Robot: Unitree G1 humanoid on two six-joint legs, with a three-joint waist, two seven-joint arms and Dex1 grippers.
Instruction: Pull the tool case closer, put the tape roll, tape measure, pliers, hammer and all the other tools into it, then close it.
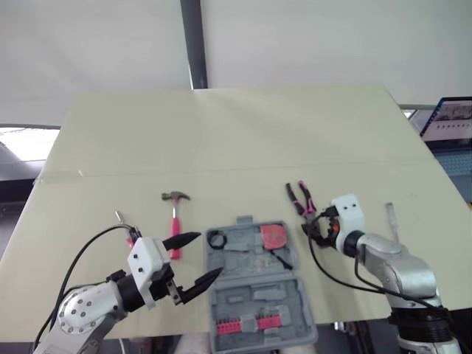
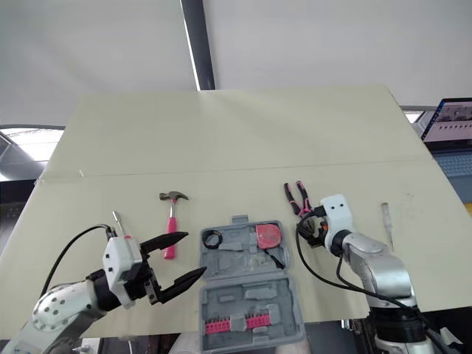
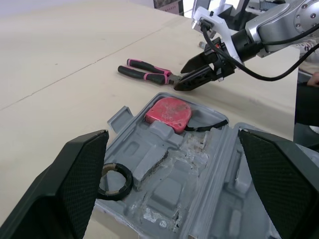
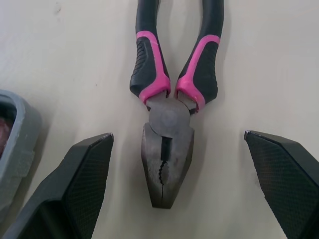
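The open tool case (image 1: 254, 291) lies at the bench's (image 1: 221, 140) near edge with the tape roll (image 1: 217, 239) in its 11 o'clock corner and the red tape measure (image 1: 273, 236) in its 1 o'clock corner. The left claw (image 1: 209, 254) hangs spread at the case's 9 o'clock side, pinching nothing. The pliers (image 1: 301, 197) lie on the bench at 1 o'clock from the case, their head between the spread fingers of the right claw (image 3: 180, 77) — the hammer (image 1: 175, 221) lies at 10 o'clock.
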